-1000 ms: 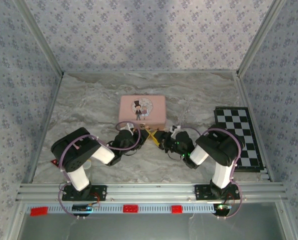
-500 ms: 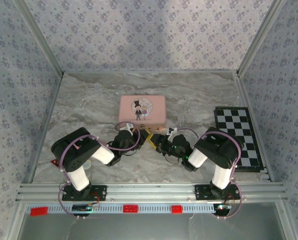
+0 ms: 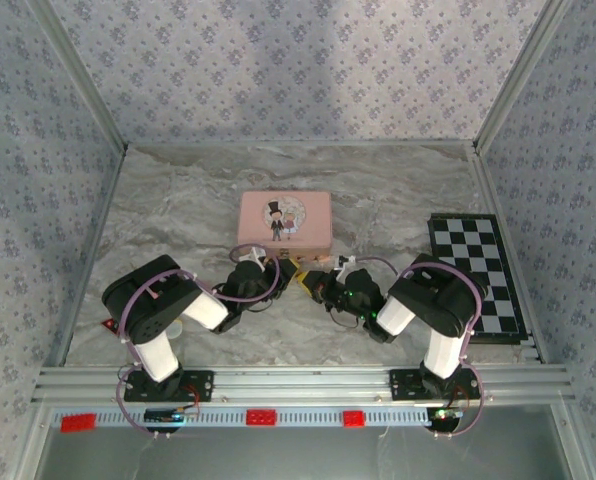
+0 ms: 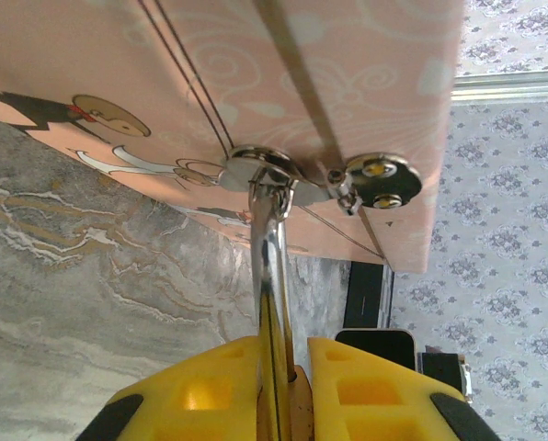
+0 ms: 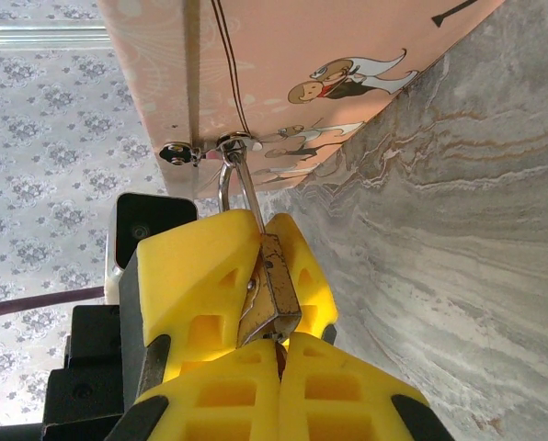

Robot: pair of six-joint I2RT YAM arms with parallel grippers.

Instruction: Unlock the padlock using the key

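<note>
The padlock (image 5: pixel 272 292) hangs from the clasp (image 5: pixel 237 144) on the front wall of the tin (image 5: pixel 283 55). Its thin shackle goes through the clasp ring, and its body is pinched between the yellow fingers of the left gripper (image 4: pixel 285 358), which are closed on it from both sides.

The right gripper (image 5: pixel 279 354) has its fingers pressed together. Its tips sit directly in front of the lower end of the padlock body, touching it or just beside it. I cannot tell which. The key should be between these tips, but I cannot make it out; the seam of the fingers hides whatever is there.

The relation that matters is this: seen from the right gripper, the padlock lies straight ahead, and its long axis runs away from the tips toward the clasp, almost in line with the fingers, leaning a little to the left. The end facing the right gripper is probably the keyhole end.

I judge that the coming move is the opening of the right gripper, while the left gripper holds the body above the desk (image 5: pixel 458 230).
</note>
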